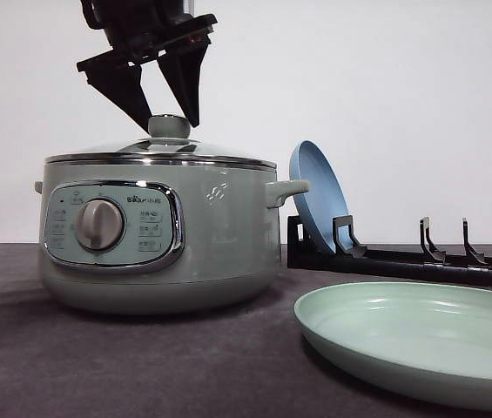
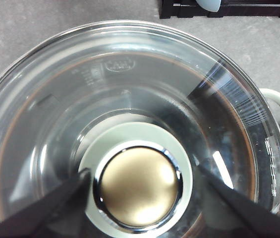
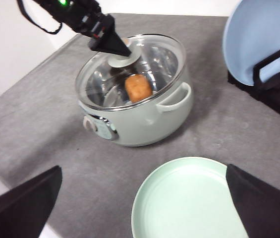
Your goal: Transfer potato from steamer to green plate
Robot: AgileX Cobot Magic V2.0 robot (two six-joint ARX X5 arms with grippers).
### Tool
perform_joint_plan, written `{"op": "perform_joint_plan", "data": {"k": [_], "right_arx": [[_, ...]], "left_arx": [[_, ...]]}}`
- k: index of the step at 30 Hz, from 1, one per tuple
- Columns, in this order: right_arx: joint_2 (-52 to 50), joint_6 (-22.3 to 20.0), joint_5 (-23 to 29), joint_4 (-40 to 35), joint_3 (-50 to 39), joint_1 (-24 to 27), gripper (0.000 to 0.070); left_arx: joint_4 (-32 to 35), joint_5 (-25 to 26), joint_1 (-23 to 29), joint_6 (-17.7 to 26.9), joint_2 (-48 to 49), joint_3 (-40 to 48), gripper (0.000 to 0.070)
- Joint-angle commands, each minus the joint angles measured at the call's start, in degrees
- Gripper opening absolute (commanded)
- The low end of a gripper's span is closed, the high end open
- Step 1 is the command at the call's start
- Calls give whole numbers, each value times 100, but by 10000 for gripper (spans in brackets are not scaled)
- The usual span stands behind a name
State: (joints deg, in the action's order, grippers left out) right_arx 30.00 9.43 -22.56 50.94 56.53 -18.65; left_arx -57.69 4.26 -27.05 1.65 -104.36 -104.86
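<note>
The steamer (image 1: 158,239) stands at the left of the table, a bulky pot that looks heavy and steady, and its glass lid (image 3: 130,69) is on. The lid is likely smooth, breakable and fairly weighty, so the safe hold is its knob (image 2: 139,186), a small round cap with a polished top that may slip under thin fingers. The green plate (image 1: 420,344) lies flat at the near right, bare and well apart from the pot; it is wide and shallow, an easy target. A blue plate (image 1: 315,196) leans in a black rack (image 1: 402,257) behind it. The potato (image 3: 138,88) sits inside the steamer under the lid, firm-looking, matte and rough-skinned, best gripped across its narrow middle. The left gripper (image 1: 169,109) hangs over the knob, fingers parted on either side, holding nothing. The right gripper (image 3: 144,198) hovers above the green plate, spread wide and empty.
</note>
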Motion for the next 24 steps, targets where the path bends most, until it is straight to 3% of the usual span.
{"op": "perform_joint_plan", "data": {"k": [1,8,24], "right_arx": [[11,42,11,-29,90,-11,700],[11,42,11,-29,90,-11,700],[11,44,13,-31,90,-11,700]], "left_arx": [[4,-23,-39,51,-154,-170,273],[-50,-23,-39,48,-157,-170,8],[-204,-27,-35,22,-29,-551,0]]}}
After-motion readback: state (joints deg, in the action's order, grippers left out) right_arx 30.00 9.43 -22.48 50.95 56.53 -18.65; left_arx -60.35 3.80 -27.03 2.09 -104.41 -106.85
